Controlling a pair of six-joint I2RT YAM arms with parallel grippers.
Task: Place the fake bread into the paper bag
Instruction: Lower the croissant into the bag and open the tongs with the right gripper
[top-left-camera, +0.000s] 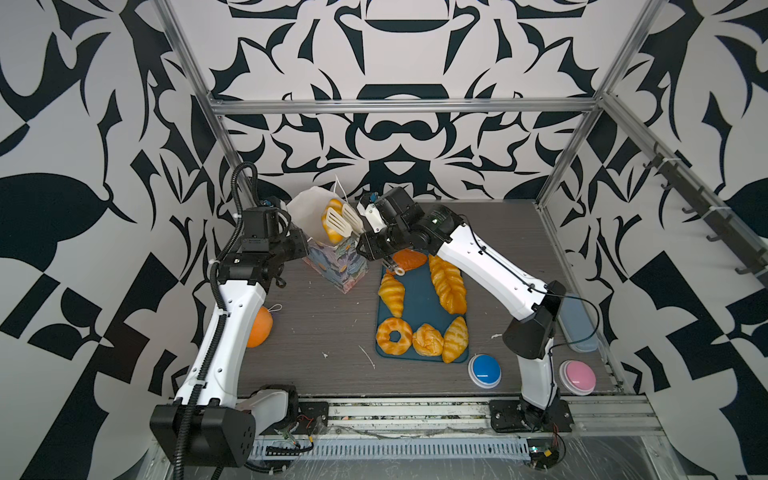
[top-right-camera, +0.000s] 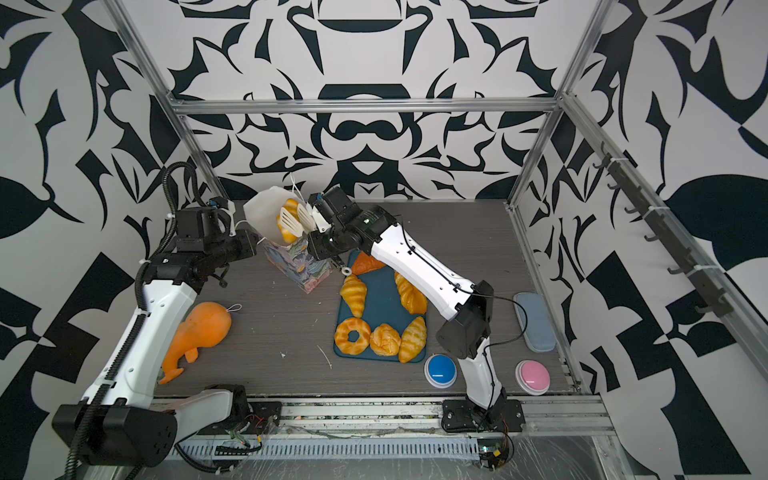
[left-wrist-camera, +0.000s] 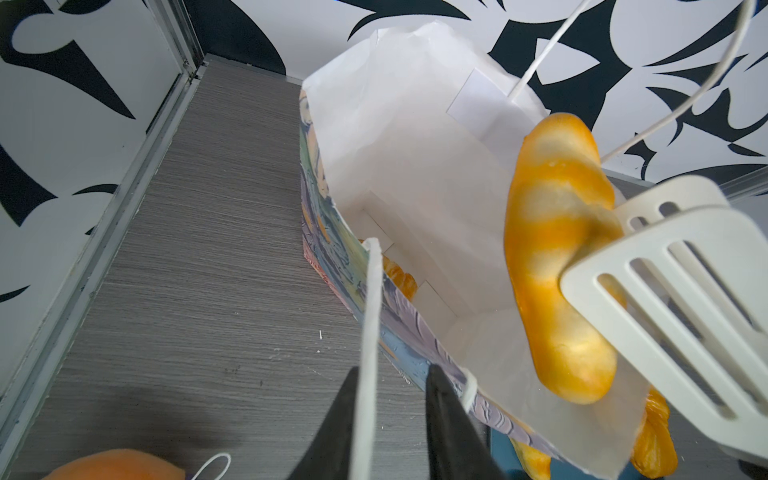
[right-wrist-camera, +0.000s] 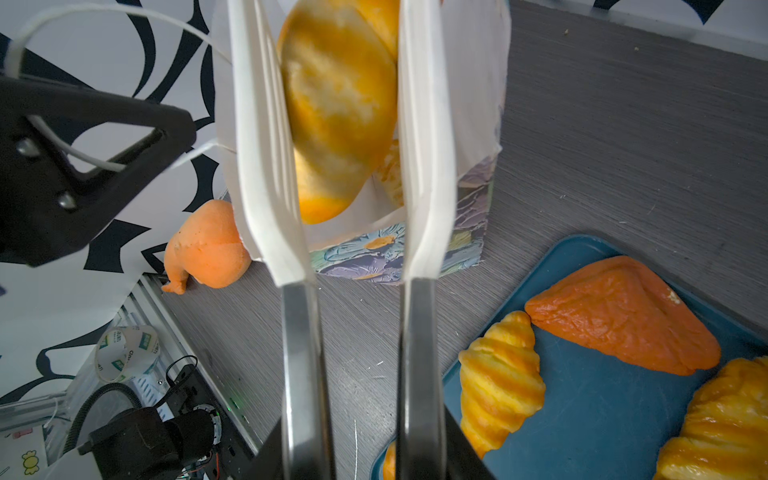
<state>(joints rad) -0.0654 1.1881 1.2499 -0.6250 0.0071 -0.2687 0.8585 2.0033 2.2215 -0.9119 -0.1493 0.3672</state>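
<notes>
**Right gripper (top-left-camera: 364, 247) pinches long bun (left-wrist-camera: 552, 249) at paper bag (left-wrist-camera: 399, 158) mouth**

Your white slotted blades (right-wrist-camera: 266, 145) stand narrowly apart with the bun squeezed between them, tilted inside the bag's top. Your left gripper (left-wrist-camera: 392, 372) has its black fingers (left-wrist-camera: 451, 419) slightly parted, with the string handle (left-wrist-camera: 371, 299) draped over one. Six pastries (top-left-camera: 449, 286) lie on the blue tray (top-left-camera: 415, 307).

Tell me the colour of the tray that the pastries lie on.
Dark teal blue. The tray shows best in the right wrist view.
</notes>
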